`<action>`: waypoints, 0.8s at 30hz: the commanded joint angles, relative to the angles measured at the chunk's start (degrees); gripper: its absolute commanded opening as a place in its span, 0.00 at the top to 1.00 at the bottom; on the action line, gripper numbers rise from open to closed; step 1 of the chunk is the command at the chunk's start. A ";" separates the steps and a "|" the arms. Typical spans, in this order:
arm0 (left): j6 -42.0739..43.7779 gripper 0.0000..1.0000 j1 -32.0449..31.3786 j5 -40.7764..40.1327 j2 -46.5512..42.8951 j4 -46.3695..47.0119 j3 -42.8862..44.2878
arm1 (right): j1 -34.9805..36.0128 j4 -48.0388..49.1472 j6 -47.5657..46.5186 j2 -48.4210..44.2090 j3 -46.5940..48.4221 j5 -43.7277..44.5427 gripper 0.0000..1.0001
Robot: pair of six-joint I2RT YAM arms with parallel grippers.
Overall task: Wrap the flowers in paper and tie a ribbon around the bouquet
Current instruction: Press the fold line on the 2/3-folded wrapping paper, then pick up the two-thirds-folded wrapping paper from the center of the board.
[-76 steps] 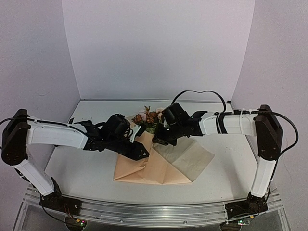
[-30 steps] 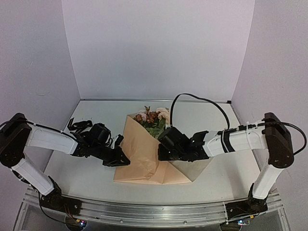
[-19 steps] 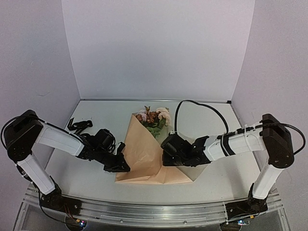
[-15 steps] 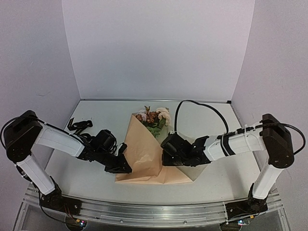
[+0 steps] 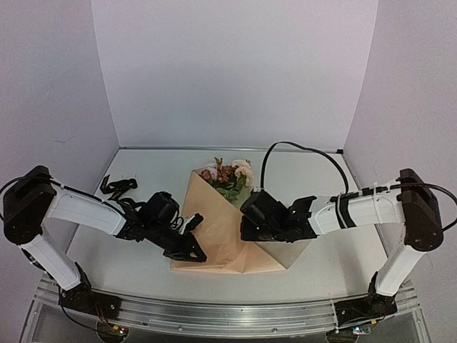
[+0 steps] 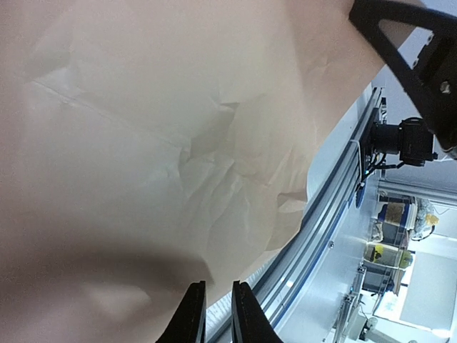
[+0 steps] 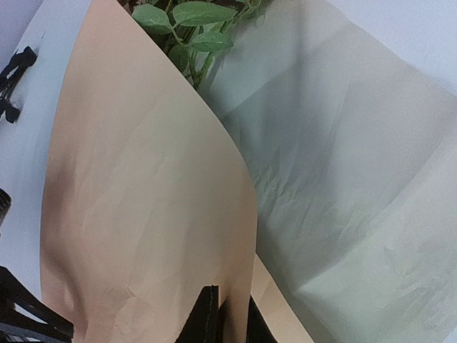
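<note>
Item: part-wrapped bouquet, centre of the worktop (image 5: 321,171) in the overhead view. Contents: the flowers (image 5: 228,174), cream, pink and rust blooms with green leaves, lying on the paper (image 5: 214,214). The tan left flap is already folded across the stems. The right portion lies flat and shaded toward the lower right. Ribbon (image 5: 118,187): unused, heaped at the upper left, well apart from the paper.

Orientation: long axis runs roughly top to bottom of the overhead frame. Blooms point to the upper centre, the stem end to the lower centre. The folded edge slants from upper left down to lower right.

Left fingers (image 6: 191,314): low at the paper's lower-left edge, nearly together with a narrow gap. Whether they pinch the sheet cannot be told.

Right fingers (image 7: 207,318): close together astride the slanting fold edge, near its lower end. A grip there cannot be confirmed.

Step judged in hand: closing the wrap.

Handling note:
- Pin the folded flap near the stem end so that it does not spring open.
- Carry the right portion over it at a slant, tight at the stems and loose at the blooms.
- Keep the leaves inside.
- Avoid dragging the sheet, which would skew the stems.
</note>
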 commanded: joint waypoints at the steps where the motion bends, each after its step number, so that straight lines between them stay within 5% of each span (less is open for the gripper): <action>1: 1.05 0.85 -1.14 2.44 3.67 1.58 2.47 | -0.12 -2.77 1.20 -2.07 2.15 0.55 0.89; 8: 0.71 0.86 -1.53 3.24 8.96 4.32 3.91 | -0.12 -5.08 4.35 -4.17 0.20 -0.78 0.76; 15: 0.68 0.86 -1.68 3.26 10.11 4.83 4.29 | -0.05 -8.88 9.48 -12.15 -7.14 -5.88 0.38; 24: -0.54 0.87 -1.68 -1.39 9.68 3.96 4.50 | 1.19 -2.41 22.21 -23.37 -25.05 -10.55 0.32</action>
